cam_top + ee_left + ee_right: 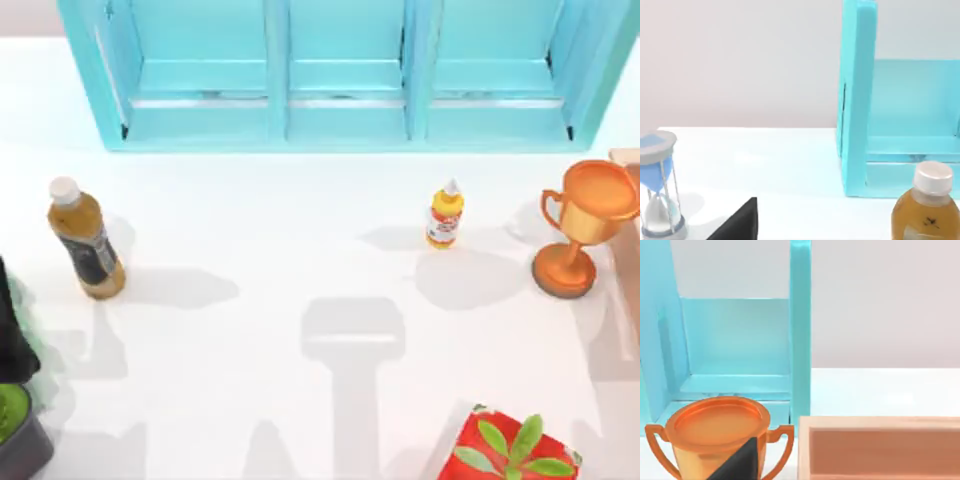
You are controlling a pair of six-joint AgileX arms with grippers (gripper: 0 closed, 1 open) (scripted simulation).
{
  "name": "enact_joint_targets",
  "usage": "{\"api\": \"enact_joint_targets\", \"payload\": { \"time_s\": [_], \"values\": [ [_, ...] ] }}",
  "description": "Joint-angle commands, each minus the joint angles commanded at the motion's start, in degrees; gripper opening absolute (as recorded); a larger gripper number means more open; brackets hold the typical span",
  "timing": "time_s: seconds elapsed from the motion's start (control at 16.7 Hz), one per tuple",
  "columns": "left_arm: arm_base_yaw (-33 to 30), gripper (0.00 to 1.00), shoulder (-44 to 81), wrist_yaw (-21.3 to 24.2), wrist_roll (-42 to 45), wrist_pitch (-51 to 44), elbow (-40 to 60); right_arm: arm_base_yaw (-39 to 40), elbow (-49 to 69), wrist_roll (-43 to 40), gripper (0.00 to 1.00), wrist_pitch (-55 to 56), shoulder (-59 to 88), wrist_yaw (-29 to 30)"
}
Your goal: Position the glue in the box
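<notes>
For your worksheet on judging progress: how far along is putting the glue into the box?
Nothing looks done yet. The glue stands upright on the table, left of the trophy. Nothing is in hand. Left to do: grasp it, carry it to the box at the table's right edge, and set it inside.

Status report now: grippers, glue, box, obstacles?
Glue upright on table, untouched. Box at right edge, beside trophy. Trophy stands between glue and box.

Bright, even light falls on the white bench [300,250] from above. Soft grey shadows stretch rightward from the brown drink bottle [85,240], lie beside the glue [445,214] and the trophy [580,230], and spread in broad blurred shapes across the bench's near half. Edges look slightly soft throughout, without harsh glare
</notes>
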Motion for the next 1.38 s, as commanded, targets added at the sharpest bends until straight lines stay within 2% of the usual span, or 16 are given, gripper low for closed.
{"api": "enact_joint_targets", "payload": {
  "time_s": [0.18, 0.36, 0.72, 1.02, 1.38],
  "values": [
    [0.00, 1.00, 0.00, 0.00, 0.00, 0.00, 0.00, 0.43, 0.34, 0.32, 1.00, 0.22, 0.57, 0.07],
    [0.00, 1.00, 0.00, 0.00, 0.00, 0.00, 0.00, 4.23, 3.25, 3.12, 1.00, 2.30, 5.86, 0.72],
    [0.00, 1.00, 0.00, 0.00, 0.00, 0.00, 0.00, 18.85, 13.95, 13.34, 1.00, 11.28, 31.49, 5.08],
    [0.00, 1.00, 0.00, 0.00, 0.00, 0.00, 0.00, 32.32, 23.42, 20.90, 1.00, 21.48, 61.35, 13.54],
    [0.00, 1.00, 0.00, 0.00, 0.00, 0.00, 0.00, 43.44, 31.09, 24.35, 1.00, 33.33, 90.18, 28.48]
  ]
}}
